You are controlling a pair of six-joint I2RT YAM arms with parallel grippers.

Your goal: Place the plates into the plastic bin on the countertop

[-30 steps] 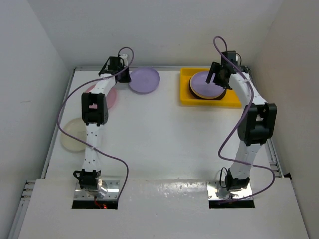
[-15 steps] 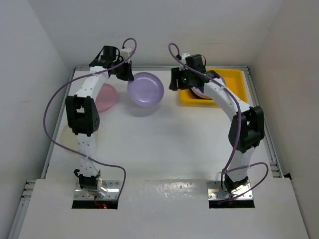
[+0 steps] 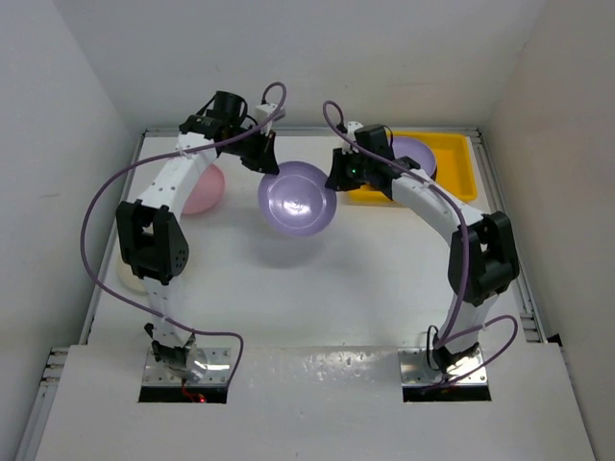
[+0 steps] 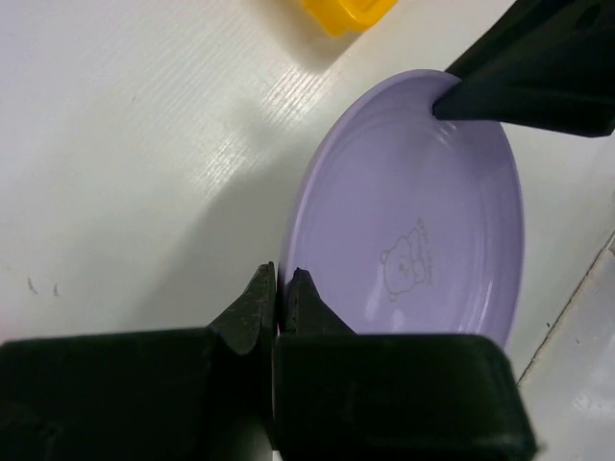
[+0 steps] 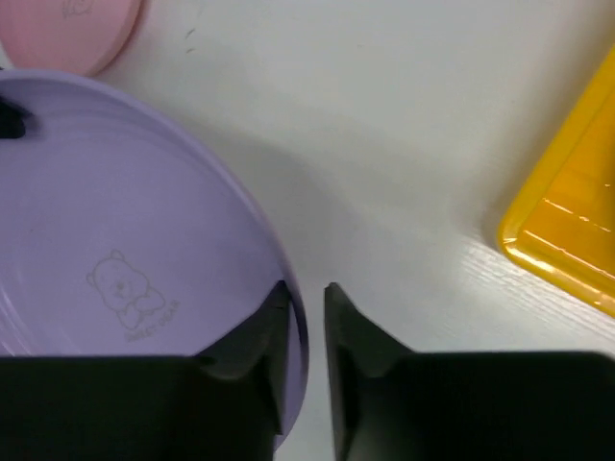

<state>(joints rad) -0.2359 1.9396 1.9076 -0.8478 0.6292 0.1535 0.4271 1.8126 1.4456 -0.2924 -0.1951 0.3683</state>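
While the left gripper (image 4: 279,288) is clenched on the rim of a round lilac plastic plate (image 3: 297,199), at about the plate's 11 o'clock edge in the overhead view, the right gripper (image 5: 306,303) straddles the same rim near 2 o'clock. One of its fingers is inside the dish and one outside, and a thin gap shows there, so I cannot tell whether it pinches. The plate is raised off the flat white countertop (image 3: 317,298), towards 12 o'clock from the middle, with its shadow beneath. A small bear drawing marks its face. The shallow bright yellow plastic bin (image 3: 456,168) sits at the 1 o'clock corner with another lilac plate (image 3: 415,152) inside. A round pink plate (image 3: 205,190) lies at 10 o'clock on the counter.
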